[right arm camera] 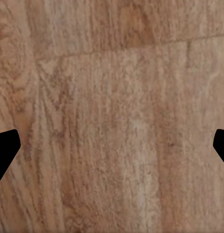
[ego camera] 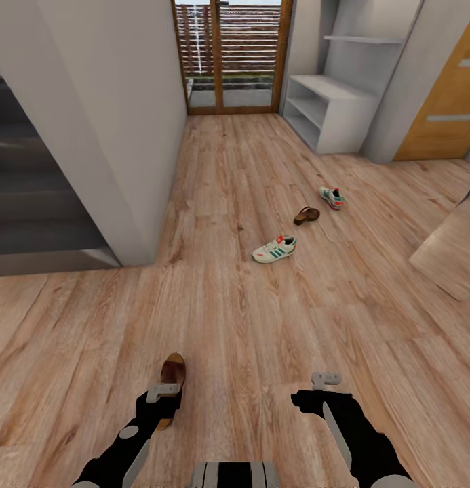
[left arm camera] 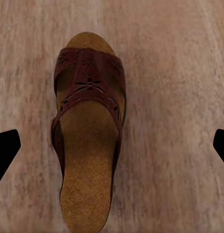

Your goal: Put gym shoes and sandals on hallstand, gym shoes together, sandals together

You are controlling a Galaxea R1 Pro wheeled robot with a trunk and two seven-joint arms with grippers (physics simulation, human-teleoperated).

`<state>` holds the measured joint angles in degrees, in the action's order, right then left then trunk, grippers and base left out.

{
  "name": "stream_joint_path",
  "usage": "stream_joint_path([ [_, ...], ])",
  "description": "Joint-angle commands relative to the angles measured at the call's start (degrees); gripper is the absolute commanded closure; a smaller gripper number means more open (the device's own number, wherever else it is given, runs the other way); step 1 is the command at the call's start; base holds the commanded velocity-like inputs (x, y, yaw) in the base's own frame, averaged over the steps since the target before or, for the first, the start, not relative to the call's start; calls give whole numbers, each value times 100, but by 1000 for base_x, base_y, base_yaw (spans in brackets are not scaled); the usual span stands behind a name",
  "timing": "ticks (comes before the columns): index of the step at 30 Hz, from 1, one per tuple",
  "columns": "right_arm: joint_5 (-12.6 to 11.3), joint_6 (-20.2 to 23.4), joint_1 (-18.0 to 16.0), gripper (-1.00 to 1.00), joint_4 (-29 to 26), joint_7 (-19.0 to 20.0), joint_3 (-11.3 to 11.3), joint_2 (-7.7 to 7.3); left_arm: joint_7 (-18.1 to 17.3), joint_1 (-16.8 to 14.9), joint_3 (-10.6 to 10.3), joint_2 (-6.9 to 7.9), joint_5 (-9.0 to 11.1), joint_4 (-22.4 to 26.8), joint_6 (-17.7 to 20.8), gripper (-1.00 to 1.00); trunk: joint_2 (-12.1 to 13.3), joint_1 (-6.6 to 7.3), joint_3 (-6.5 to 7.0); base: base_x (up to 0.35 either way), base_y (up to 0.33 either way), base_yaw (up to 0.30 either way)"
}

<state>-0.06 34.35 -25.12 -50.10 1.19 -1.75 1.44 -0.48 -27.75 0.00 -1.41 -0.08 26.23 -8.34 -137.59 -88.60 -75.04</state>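
Note:
One brown sandal (ego camera: 172, 373) lies on the wood-plank corridor floor (ego camera: 235, 318) close in front of me. My left gripper (ego camera: 163, 391) hangs right above it. In the left wrist view the sandal (left arm camera: 88, 131) sits between the widely spread fingertips (left arm camera: 5, 150), untouched. My right gripper (ego camera: 326, 381) is open over bare floor (right arm camera: 117, 121). Farther off lie a gym shoe (ego camera: 274, 249), the second sandal (ego camera: 306, 215) and the other gym shoe (ego camera: 332, 197). The white hallstand (ego camera: 329, 108) stands at the back right with nothing on its shelves.
A grey wall corner (ego camera: 126, 135) juts in on the left with a dark opening beside it. A slatted glass door (ego camera: 231, 54) closes the corridor's far end. An orange wooden door (ego camera: 452, 102) and a light wood panel (ego camera: 452, 251) are on the right.

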Motion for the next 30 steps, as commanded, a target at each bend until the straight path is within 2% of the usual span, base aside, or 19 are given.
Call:
stream_joint_path([
  [1, 0, 27, -1, -100, -8, 13, -18, 5, -5, -3, 0, 0, -1, -4, -18, -100, -43, -21, -32, 0, 0, 80],
  [14, 3, 27, -1, -100, -8, 13, -18, 5, -5, -3, 0, 3, -1, -4, -18, -100, -565, -307, -380, 0, 0, 126],
  [30, 2, 27, -1, -100, -8, 13, -18, 5, -5, -3, 0, 8, -1, -4, -18, -100, -586, -348, -873, 0, 0, 9],
])
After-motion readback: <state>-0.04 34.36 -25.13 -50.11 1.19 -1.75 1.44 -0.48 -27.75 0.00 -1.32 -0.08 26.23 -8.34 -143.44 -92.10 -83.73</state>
